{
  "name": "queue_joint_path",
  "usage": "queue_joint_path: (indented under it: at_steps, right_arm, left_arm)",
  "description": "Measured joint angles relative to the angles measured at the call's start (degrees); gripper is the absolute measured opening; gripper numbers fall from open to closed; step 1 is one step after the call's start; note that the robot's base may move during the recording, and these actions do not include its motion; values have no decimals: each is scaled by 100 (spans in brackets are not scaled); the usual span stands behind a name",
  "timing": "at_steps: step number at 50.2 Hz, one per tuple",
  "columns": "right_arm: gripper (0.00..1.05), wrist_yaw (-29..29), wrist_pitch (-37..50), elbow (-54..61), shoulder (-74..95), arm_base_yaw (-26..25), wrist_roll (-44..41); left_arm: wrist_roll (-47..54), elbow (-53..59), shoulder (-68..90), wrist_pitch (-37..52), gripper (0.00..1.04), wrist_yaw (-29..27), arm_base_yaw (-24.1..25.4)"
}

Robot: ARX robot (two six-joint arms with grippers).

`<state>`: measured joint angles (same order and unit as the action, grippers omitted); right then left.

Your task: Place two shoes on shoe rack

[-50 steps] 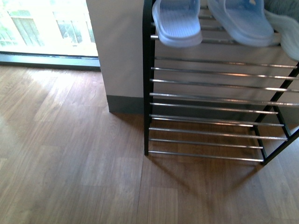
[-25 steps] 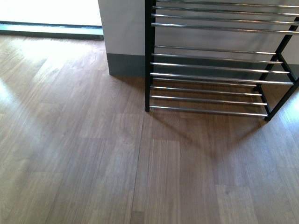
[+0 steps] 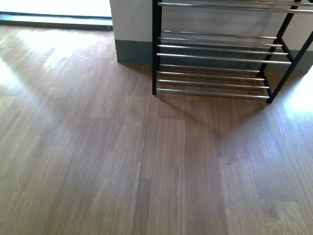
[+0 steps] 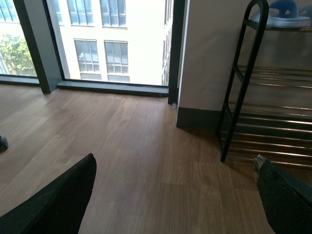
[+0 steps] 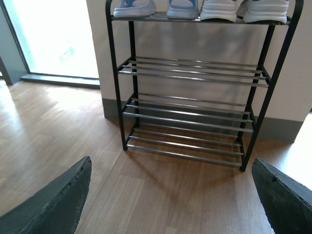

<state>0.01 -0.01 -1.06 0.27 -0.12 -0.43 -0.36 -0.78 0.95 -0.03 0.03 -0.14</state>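
We see the floor (image 3: 146,161) first, then the rack (image 5: 195,112) standing on it against the wall (image 5: 195,41). On its top shelf sit two sandals (image 5: 134,7) with two sneakers (image 5: 243,9) just beside them. Our left fingers (image 4: 58,200) are spread apart holding nothing, and our right fingers (image 5: 53,202) likewise.
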Motion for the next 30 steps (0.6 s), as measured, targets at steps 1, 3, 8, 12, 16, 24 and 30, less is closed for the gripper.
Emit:
queue_joint_path:
  at_steps: [1, 3, 8, 12, 16, 24, 30]
  right_arm:
    - [95, 0, 0, 0, 0, 2, 2]
    - [95, -2, 0, 0, 0, 2, 0]
    - [95, 0, 0, 0, 0, 2, 0]
    - [95, 2, 0, 0, 0, 2, 0]
    - [95, 0, 0, 0, 0, 2, 0]
    - [95, 0, 0, 0, 0, 2, 2]
    - [95, 0, 0, 0, -2, 2, 0]
  left_arm:
    - [0, 0, 0, 0, 95, -4, 0]
    - [0, 0, 0, 0, 95, -4, 0]
    - [0, 0, 0, 0, 95, -2, 0]
    - [0, 0, 0, 0, 95, -2, 0]
    - [0, 0, 0, 0, 95, -2, 0]
    - [0, 0, 0, 0, 95, -4, 0]
    - [0, 0, 0, 0, 95, -2, 0]
